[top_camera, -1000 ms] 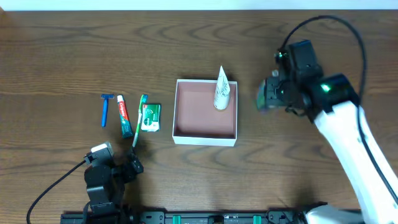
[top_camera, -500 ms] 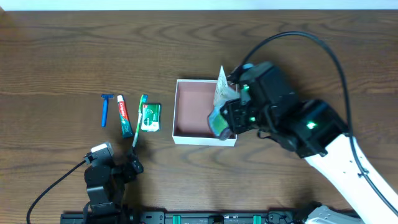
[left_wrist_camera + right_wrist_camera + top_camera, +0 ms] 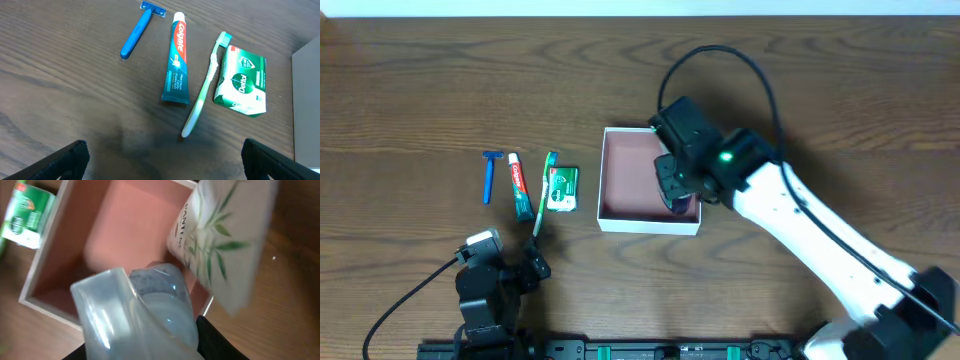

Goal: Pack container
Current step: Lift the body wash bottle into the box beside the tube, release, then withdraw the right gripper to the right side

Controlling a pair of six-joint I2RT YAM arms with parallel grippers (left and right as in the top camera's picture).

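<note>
The container [image 3: 630,185] is a square white box with a pinkish-brown inside, at the table's middle. My right gripper [image 3: 677,192] hangs over its right half, shut on a translucent pale-blue bottle [image 3: 142,312]. In the right wrist view the bottle sits low over the container [image 3: 120,230], next to a white Pantene tube [image 3: 220,235] leaning at the box's right wall. My left gripper [image 3: 505,272] is open and empty near the front edge, its fingertips [image 3: 70,156] wide apart in the left wrist view.
Left of the container lie a blue razor [image 3: 489,175], a Colgate toothpaste tube [image 3: 520,186], a green toothbrush [image 3: 544,192] and a green Dettol soap [image 3: 561,188]. All show in the left wrist view, the soap [image 3: 241,80] close to the container's white wall [image 3: 306,100].
My right arm has swung left from beside the container to over its right half, carrying the bottle. It now covers the tube in the overhead view. The left arm has not moved.
</note>
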